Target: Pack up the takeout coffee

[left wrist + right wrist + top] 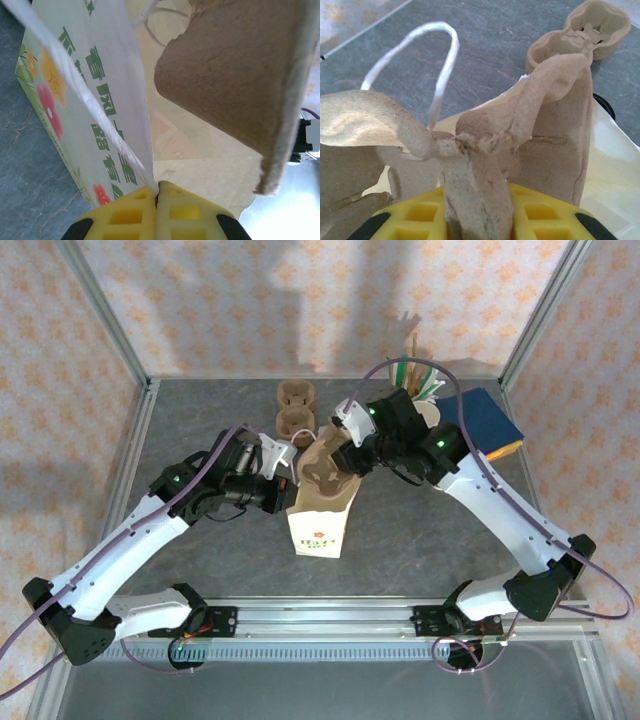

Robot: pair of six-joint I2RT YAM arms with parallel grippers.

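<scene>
Now the left pincer (157,199) pinches the flowered white bag (100,115), the right pincer (477,202) the brown pulp carrier (555,130).

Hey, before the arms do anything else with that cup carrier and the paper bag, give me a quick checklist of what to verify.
1. Jaws of the left gripper shut on the rim of the paper bag: ok.
2. Jaws of the right gripper shut on the cup carrier: ok.
3. Bag standing upright on the table: ok.
4. Carrier lined up over the bag mouth: ok; how deep it sits, cannot tell.
5. White bag handle clear of the carrier: cannot tell.
6. Second carrier lying apart from the bag: ok.
</scene>
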